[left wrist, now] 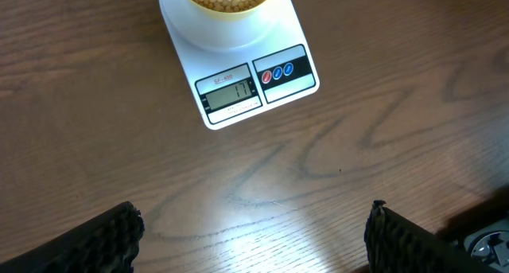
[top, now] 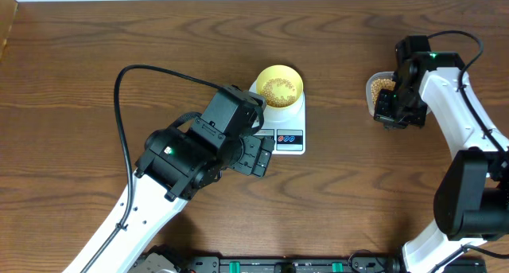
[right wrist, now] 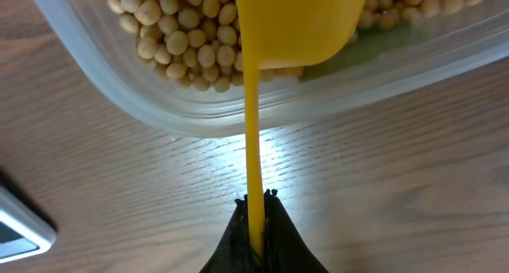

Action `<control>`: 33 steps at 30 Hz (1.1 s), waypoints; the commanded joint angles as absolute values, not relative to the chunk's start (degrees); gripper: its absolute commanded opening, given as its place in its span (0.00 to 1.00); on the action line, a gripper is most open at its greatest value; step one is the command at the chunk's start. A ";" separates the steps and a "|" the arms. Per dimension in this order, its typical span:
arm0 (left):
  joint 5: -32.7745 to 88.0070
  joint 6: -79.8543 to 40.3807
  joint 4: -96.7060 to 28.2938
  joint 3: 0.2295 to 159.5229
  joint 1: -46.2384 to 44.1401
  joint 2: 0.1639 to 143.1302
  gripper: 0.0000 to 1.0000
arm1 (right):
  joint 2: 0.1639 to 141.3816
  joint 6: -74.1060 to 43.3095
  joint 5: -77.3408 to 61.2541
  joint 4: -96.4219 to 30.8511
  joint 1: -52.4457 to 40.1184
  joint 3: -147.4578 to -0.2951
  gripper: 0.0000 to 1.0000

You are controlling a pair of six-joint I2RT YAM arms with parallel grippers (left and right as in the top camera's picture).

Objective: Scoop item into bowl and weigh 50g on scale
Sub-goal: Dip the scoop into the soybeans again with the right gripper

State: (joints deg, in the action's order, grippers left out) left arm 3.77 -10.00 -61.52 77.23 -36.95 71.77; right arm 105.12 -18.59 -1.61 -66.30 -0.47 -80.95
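Wooden table (top: 79,66), right edge: our right gripper (right wrist: 254,203) clenches the scoop (right wrist: 298,18), handle pointing straight toward the beans (right wrist: 175,42); bowl (top: 262,80) on the scale (left wrist: 231,92) lies leftward; left gripper (left wrist: 254,237) hangs released.

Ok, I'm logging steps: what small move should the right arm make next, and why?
Probably dip the scoop into the beans: the right pincer is shut on its handle, its cup hangs over the clear tub, and the bowl on the scale looks only partly filled.

left arm (top: 179,157): white links, black joints, green LED, black cable | right arm (top: 453,106): same | left hand (left wrist: 254,225): black, ribbed
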 commanded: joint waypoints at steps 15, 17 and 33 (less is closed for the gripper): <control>3.84 -8.80 -61.67 79.09 -36.71 71.05 0.92 | 105.56 -8.97 -21.63 -67.40 8.21 -82.24 0.01; 3.84 -8.80 -61.67 79.09 -36.71 71.05 0.92 | 105.56 -8.25 -22.98 -67.59 8.21 -82.24 0.01; 3.84 -8.82 -61.67 79.09 -36.71 71.05 0.92 | 106.15 -4.16 -24.60 -68.60 9.21 -82.21 0.01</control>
